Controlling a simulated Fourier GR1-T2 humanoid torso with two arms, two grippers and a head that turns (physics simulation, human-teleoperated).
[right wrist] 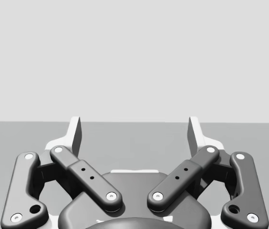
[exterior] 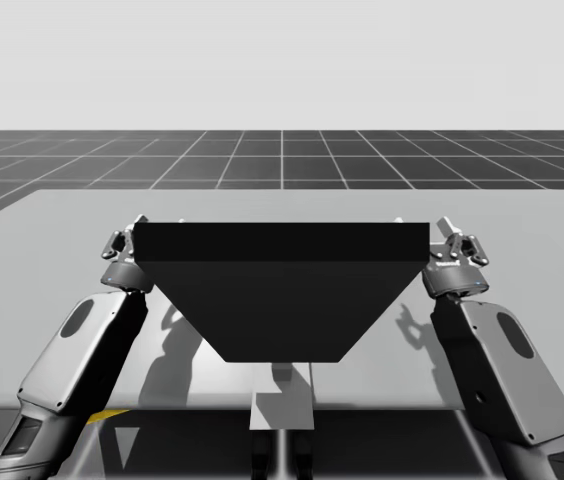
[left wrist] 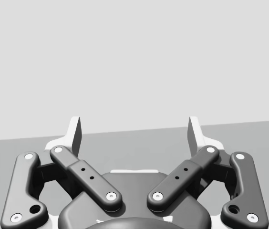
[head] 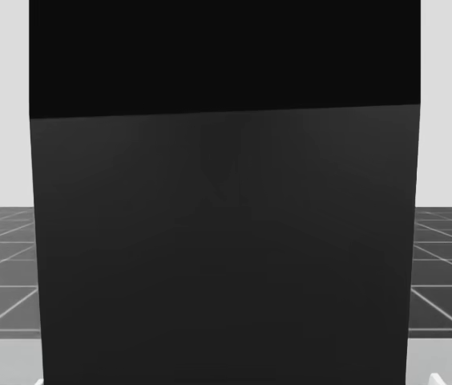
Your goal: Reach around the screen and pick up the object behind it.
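Note:
A tall black screen [exterior: 280,285] stands upright at the middle of the grey table and blocks most of the head view [head: 226,241]. Whatever lies behind it is hidden. My left gripper [exterior: 127,233] hovers just beside the screen's left edge, level with its top. My right gripper [exterior: 458,236] is in the matching spot by the right edge. In the left wrist view my left gripper [left wrist: 134,131] is open, with bare table and nothing else between its fingers. The right wrist view shows the same for my right gripper [right wrist: 134,131], open over plain tabletop.
The grey table [exterior: 52,225] runs wide to both sides of the screen and ends at a far edge behind it. Beyond lies a dark gridded floor [exterior: 282,160]. Both forearms rise from the near edge, flanking the screen.

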